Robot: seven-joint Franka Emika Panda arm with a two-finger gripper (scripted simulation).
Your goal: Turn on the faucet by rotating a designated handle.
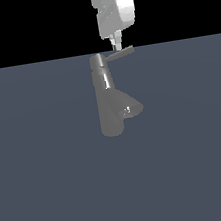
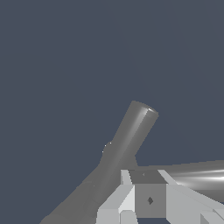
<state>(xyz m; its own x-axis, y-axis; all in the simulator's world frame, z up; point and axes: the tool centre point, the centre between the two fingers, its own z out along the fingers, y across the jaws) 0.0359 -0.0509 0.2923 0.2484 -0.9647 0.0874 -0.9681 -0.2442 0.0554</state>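
Sideways, the handle [image 1: 122, 54] points right (exterior view), slightly upward.

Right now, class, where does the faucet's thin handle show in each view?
Exterior view: the handle juts toward the exterior view's right from the faucet top, under the hand.
Wrist view: the handle is the bright rod behind the hand.
Shared landmark: the faucet's cylindrical body.

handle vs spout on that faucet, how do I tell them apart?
The handle is a thin straight rod; the spout is a wide cone. The handle sticks out at the top of the faucet; the spout branches off its lower part. The gripper sits right at the handle, well above the spout. Both are shiny grey and point to the exterior view's right.
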